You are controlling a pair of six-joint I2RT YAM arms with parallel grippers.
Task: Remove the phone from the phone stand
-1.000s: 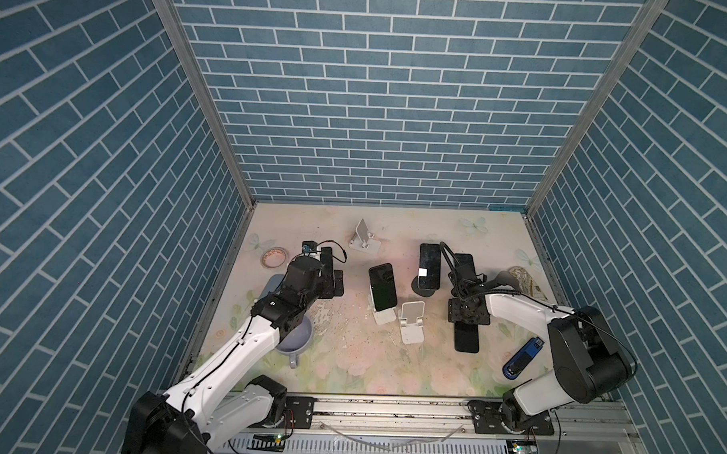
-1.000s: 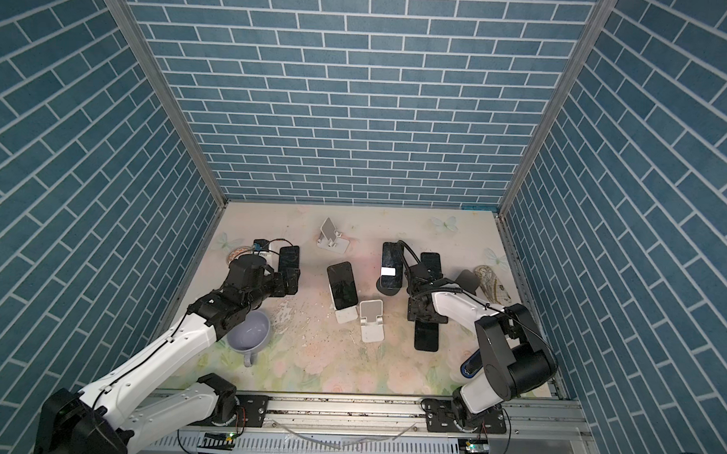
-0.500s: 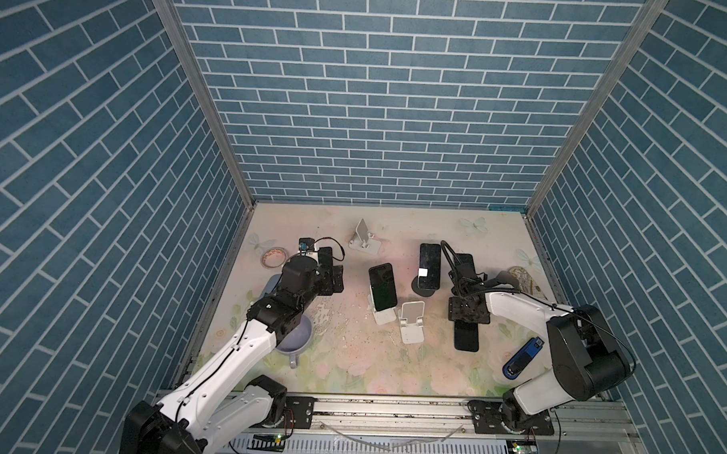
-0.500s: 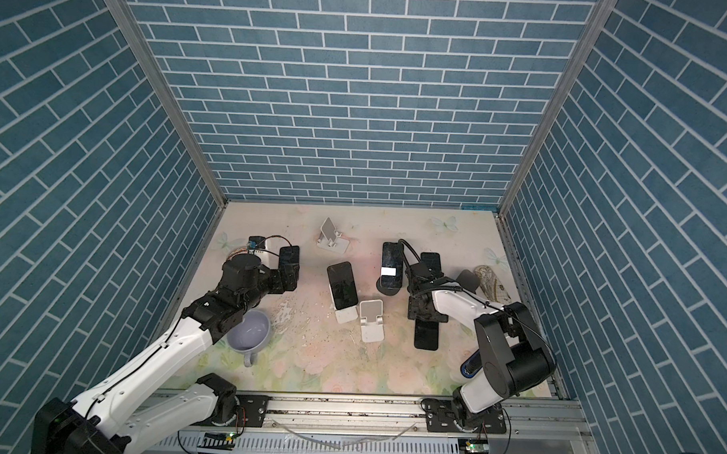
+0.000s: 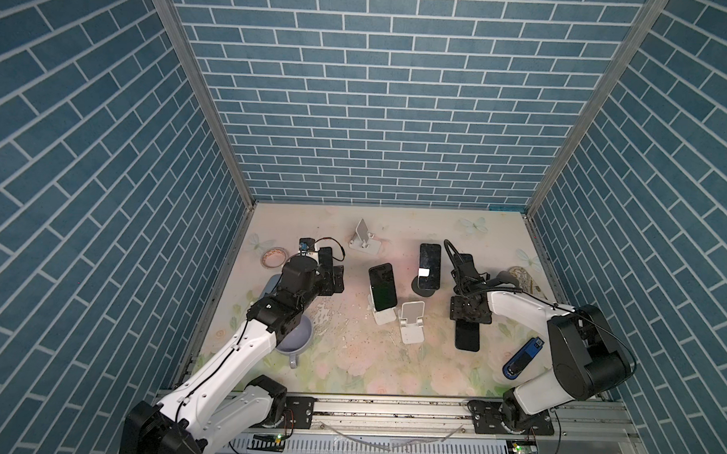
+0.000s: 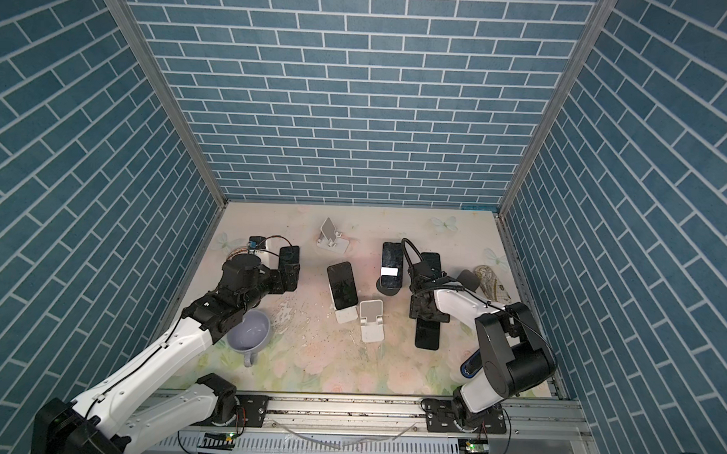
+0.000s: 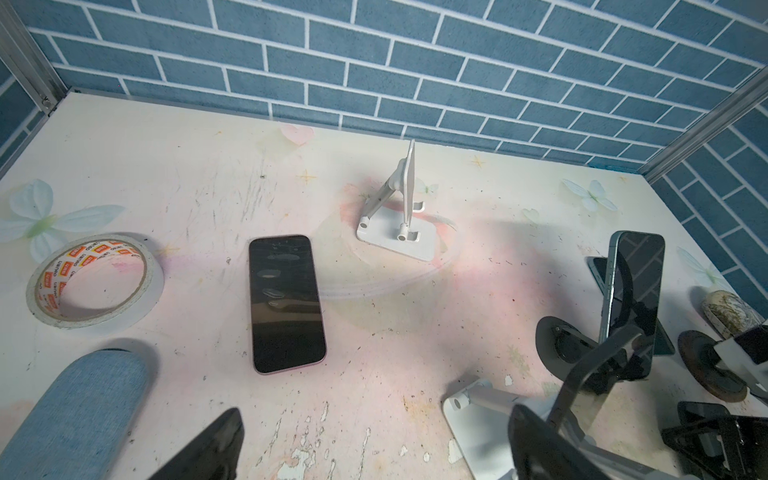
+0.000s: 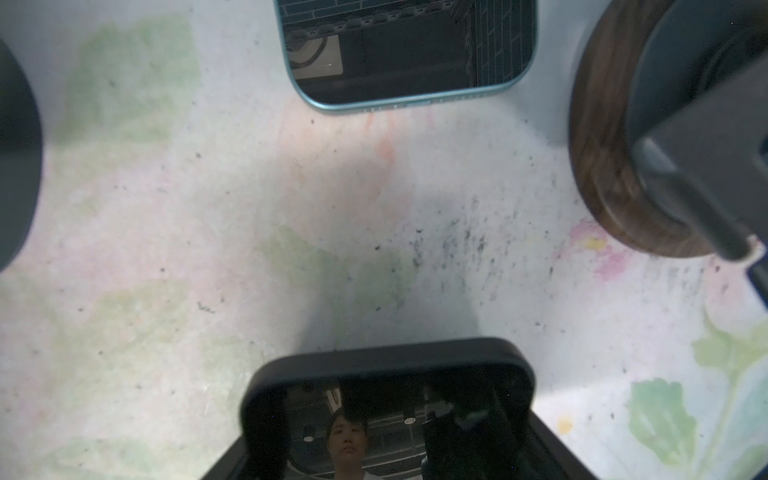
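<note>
Blue brick walls ring the floral table (image 5: 349, 360); in a top view my right gripper (image 5: 470, 315) clamps the black phone (image 5: 467, 339), apart from the empty white stand (image 5: 411, 327). Left wrist shows my left gripper (image 7: 376, 419) gaping empty; right wrist shows the phone (image 8: 386, 415) over bare table, presumably for setting down.

Walls (image 5: 357, 111) blue brick, white lines; worktop (image 5: 349, 360) pale floral; stand (image 5: 411, 327) white; phone (image 5: 468, 342) blk; mug (image 6: 250, 332) lilac.

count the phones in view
5: one phone on a white stand, one on the black stand, one flat by the left gripper, one in the right gripper, one flat behind it.
</note>
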